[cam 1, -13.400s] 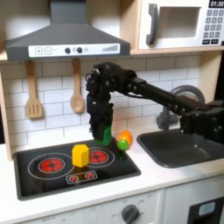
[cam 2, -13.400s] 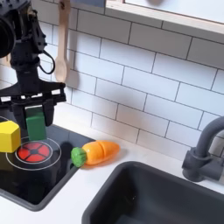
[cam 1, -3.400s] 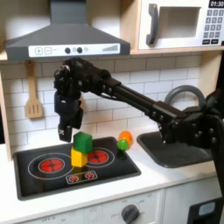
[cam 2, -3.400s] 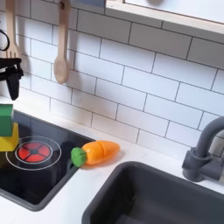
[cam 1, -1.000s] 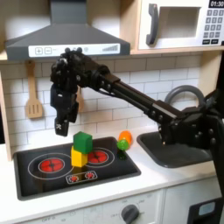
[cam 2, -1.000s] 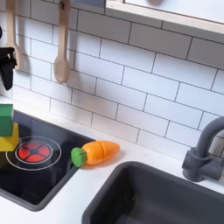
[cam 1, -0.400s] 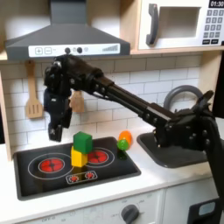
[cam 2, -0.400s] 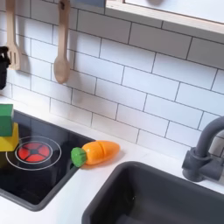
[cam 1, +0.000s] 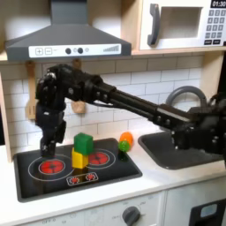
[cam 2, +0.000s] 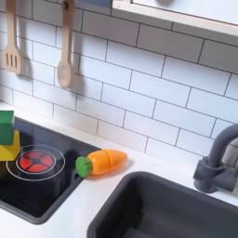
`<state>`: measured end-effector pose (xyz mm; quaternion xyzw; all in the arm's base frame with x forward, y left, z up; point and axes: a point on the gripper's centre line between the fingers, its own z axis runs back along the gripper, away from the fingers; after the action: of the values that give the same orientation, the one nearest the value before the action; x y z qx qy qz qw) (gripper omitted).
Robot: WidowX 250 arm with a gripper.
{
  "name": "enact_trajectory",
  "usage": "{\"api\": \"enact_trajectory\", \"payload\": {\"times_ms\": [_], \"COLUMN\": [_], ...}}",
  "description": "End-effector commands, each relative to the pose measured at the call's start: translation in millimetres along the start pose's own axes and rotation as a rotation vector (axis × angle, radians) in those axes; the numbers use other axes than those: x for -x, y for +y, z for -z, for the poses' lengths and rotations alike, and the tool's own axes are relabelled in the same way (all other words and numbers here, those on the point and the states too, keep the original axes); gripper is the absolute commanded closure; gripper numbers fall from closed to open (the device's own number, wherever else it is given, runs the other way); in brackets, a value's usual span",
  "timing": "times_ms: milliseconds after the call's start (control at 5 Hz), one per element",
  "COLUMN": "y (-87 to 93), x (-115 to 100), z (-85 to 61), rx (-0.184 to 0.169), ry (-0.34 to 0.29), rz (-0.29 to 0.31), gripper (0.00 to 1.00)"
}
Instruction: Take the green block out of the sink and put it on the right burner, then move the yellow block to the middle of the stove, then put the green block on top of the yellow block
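The green block (cam 1: 84, 142) stands on top of the yellow block (cam 1: 80, 160) in the middle of the black stove (cam 1: 53, 181), between its two red burners. In the second exterior view the green block (cam 2: 6, 125) and the yellow block (cam 2: 7, 149) sit at the left edge. My gripper (cam 1: 48, 148) hangs over the left burner (cam 1: 49, 165), to the left of the stack and apart from it, open and holding nothing. The dark grey sink (cam 1: 190, 152) lies at the right, also seen in the second exterior view as the sink (cam 2: 177, 212).
A round orange-and-green toy (cam 1: 125, 139) lies by the stove's right edge; it is the toy (cam 2: 102, 163) between stove and sink. A wooden spoon (cam 2: 64, 56) and spatula (cam 2: 11, 46) hang on the tiled wall. The faucet (cam 2: 219, 160) curves over the sink.
My gripper has swung left, away from the stacked blocks, and now hangs over the left burner. The stack has not moved.
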<state>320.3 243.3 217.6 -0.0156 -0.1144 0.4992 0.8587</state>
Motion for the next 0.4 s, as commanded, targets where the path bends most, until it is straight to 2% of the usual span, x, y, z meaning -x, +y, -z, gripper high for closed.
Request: {"api": "enact_trajectory", "payload": {"times_ms": [0, 200], "y": [34.9, 40.9], "x": [31, 52], "z": [-11.8, -16.0], "rx": [0.036, 0.048], "ry": [0.02, 0.025], "rz": [0.069, 0.117], "gripper": [0.0, 0.0]}}
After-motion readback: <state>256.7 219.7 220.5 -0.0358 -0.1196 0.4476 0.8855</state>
